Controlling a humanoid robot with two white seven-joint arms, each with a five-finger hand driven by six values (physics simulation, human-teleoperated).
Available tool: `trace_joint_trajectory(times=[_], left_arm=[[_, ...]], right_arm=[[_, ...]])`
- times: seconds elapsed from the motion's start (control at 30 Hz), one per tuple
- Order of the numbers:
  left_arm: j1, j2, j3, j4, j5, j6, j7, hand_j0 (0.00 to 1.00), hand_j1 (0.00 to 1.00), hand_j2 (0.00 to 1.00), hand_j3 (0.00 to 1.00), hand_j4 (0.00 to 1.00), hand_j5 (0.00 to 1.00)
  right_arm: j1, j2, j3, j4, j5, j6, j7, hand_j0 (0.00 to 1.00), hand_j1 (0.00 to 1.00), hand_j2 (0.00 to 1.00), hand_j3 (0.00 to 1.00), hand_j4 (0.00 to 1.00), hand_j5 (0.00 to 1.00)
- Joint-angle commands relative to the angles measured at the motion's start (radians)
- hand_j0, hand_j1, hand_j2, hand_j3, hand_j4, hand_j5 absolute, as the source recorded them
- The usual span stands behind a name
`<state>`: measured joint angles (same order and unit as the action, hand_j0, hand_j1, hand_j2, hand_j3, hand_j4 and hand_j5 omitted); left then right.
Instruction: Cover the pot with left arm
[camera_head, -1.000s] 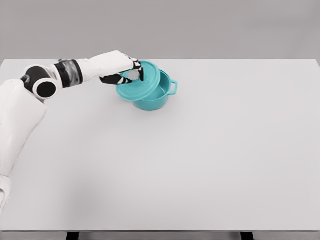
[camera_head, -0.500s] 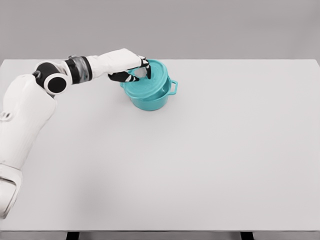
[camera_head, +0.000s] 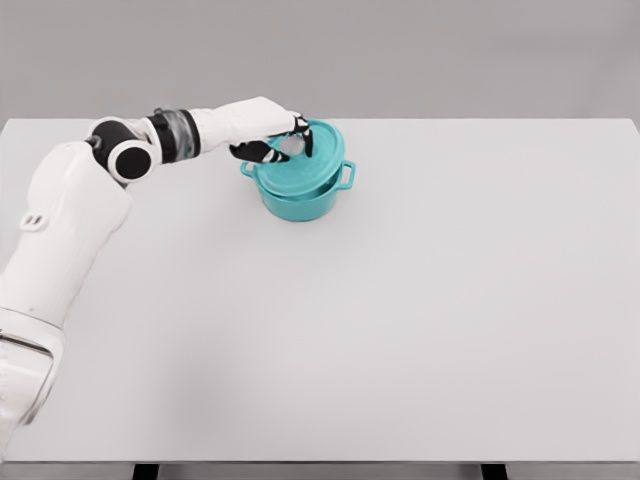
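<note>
Pot, teal, stands on the white worktop at rear left of centre. Teal lid sits over its mouth, tilted slightly. Left hand reaches in from the left, fingers curled around the lid's knob

Single head view, high, facing forward and down over table

Wide white tabletop under soft, even light, filling most of the view; plain grey wall behind; dark legs below front edge.
</note>
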<state>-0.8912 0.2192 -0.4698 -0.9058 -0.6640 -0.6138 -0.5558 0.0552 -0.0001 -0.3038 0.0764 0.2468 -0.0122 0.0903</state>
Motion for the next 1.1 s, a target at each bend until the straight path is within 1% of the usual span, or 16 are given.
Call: trace_joint_trajectory(times=[0.0,0.1,0.43,0.77,0.87,1.07], left_arm=[[0.002,-0.011,0.002,0.013,0.001,0.003,0.000,0.50,0.50,0.50,0.50,0.50,0.50],[0.002,-0.011,0.002,0.031,0.001,0.003,0.000,0.50,0.50,0.50,0.50,0.50,0.50],[0.002,-0.009,0.002,0.033,0.001,0.003,0.000,0.51,0.51,0.51,0.51,0.51,0.51],[0.003,-0.006,0.003,0.018,0.007,0.003,0.000,0.51,0.51,0.51,0.51,0.51,0.51],[0.006,-0.006,0.005,-0.018,0.009,0.003,0.000,0.51,0.51,0.51,0.51,0.51,0.51],[0.003,0.000,0.007,-0.025,0.011,0.003,0.000,0.51,0.51,0.51,0.51,0.51,0.51]], right_arm=[[0.000,0.000,0.000,0.000,-0.001,0.000,0.000,1.00,1.00,1.00,1.00,1.00,1.00],[0.000,0.000,0.000,0.000,0.000,0.000,0.000,1.00,1.00,1.00,1.00,1.00,1.00],[0.000,0.000,0.000,0.000,0.000,0.000,0.000,1.00,1.00,1.00,1.00,1.00,1.00],[0.000,0.000,0.000,0.000,0.000,0.000,0.000,1.00,1.00,1.00,1.00,1.00,1.00],[0.000,0.000,0.000,0.000,0.000,0.000,0.000,1.00,1.00,1.00,1.00,1.00,1.00],[0.000,0.000,0.000,0.000,0.000,0.000,0.000,1.00,1.00,1.00,1.00,1.00,1.00]])
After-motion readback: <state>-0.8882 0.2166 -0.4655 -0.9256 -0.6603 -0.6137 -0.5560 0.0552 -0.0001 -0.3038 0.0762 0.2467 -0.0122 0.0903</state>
